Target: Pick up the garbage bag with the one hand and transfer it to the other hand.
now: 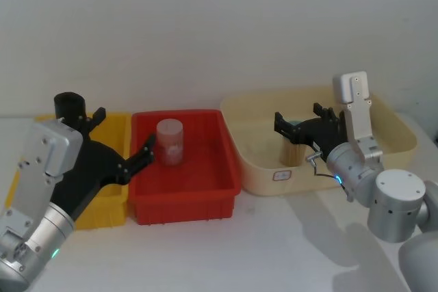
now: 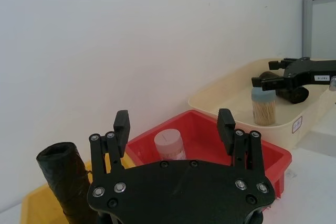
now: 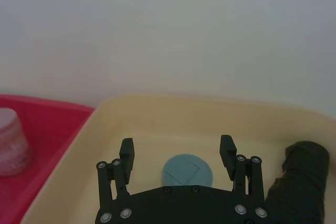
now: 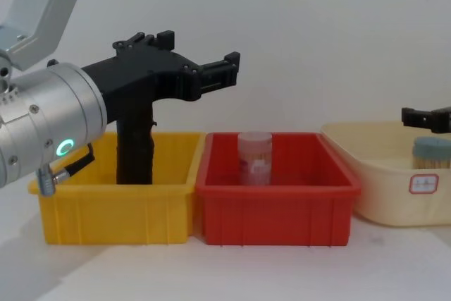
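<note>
One garbage bag [image 1: 68, 104] stands upright as a black roll in the yellow bin [image 1: 115, 211], also seen in the chest view [image 4: 134, 147] and left wrist view [image 2: 65, 182]. My left gripper [image 1: 123, 132] hovers open above the yellow and red bins, with the roll just outside its fingers [image 2: 122, 125] and nothing between them. A second black roll [image 3: 299, 182] lies in the cream bin [image 1: 260, 169]. My right gripper [image 1: 299, 115] hangs open over that bin, above a blue-lidded jar [image 3: 186, 170].
A red bin [image 1: 185, 203] sits between the yellow and cream bins and holds a pale pink jar [image 1: 170, 143]. A white wall rises right behind the bins. Bare white table lies in front of them.
</note>
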{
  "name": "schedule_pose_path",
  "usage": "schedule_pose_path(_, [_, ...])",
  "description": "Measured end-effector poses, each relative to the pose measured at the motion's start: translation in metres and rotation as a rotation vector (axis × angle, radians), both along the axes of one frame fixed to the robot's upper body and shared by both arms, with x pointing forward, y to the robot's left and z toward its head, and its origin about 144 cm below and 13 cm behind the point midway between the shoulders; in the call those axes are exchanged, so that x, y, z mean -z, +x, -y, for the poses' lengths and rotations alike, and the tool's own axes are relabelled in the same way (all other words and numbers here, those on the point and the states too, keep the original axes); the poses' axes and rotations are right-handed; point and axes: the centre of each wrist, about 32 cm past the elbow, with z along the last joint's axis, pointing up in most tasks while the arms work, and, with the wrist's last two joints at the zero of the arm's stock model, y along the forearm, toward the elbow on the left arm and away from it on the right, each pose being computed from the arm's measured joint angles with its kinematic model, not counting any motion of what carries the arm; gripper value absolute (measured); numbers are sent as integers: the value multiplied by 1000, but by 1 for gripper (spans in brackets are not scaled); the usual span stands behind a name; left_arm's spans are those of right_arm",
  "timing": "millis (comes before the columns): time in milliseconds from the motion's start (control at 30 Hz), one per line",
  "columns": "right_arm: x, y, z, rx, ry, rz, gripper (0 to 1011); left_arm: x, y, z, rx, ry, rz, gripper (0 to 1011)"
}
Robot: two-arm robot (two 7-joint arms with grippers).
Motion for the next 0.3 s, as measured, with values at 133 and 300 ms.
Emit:
schedule_pose_path(133, [-1, -2, 0, -14, 30, 12, 1000, 0, 0, 0, 0, 0, 0, 1001])
schedule_pose_path(300, [-6, -7, -1, -41, 87, 41, 1000, 0, 0, 0, 0, 0, 0, 1001])
